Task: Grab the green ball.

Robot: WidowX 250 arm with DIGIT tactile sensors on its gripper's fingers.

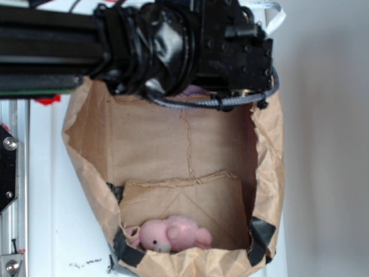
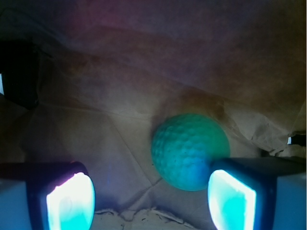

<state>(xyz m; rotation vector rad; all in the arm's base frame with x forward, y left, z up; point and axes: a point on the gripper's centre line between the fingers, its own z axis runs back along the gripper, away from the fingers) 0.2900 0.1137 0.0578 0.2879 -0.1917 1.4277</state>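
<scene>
Gripper jaws stand apart in the wrist view, one pad low on the left and the other low on the right, both glowing pale cyan, with bare brown paper showing in the wide gap between them — nothing is held. Just above and against the inner edge of the right pad sits the ball, round, green and dimpled; the pad's dark frame overlaps its lower right part, though whether the two touch cannot be told. The ball lies on the creased paper floor of the bag, closer to the right finger than the left, not centred in the gap. From the exterior view the arm, black and wrapped in glossy tape, reaches across the top of the frame and covers the upper mouth of the bag, so the gripper's fingers and the ball are hidden there. A braided cable loops along the arm's lower edge. The bag lies open on a white surface, its edges crumpled and patched with dark tape at the lower corners. A pink plush rests at the bag's lower end — well apart from the arm.
</scene>
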